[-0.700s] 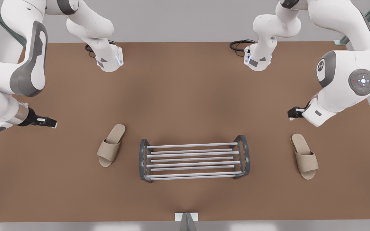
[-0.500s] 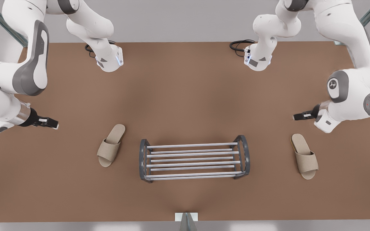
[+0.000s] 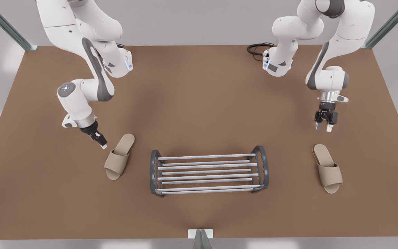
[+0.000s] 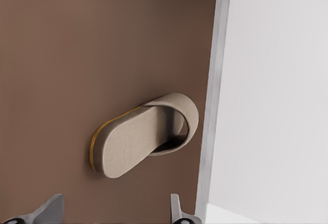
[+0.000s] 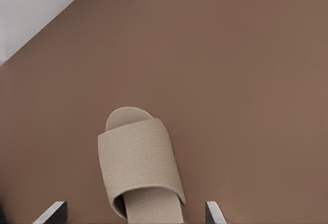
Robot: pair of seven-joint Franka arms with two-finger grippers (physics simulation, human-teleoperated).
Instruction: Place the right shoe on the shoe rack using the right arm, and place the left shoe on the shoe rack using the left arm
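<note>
In the front view, both slippers lie on the counter [image 3: 199,103] flanking the shoe rack [image 3: 207,171]. The left gripper [image 3: 325,127] hovers near the left shoe [image 3: 327,168], and the right gripper [image 3: 101,143] is just beside the right shoe [image 3: 119,156].

The left wrist view shows spread, empty fingers [image 4: 48,211]; we'd centre over the strap before descending.

The right wrist view shows the same spread, and there we'd straddle the strap squarely.
</note>
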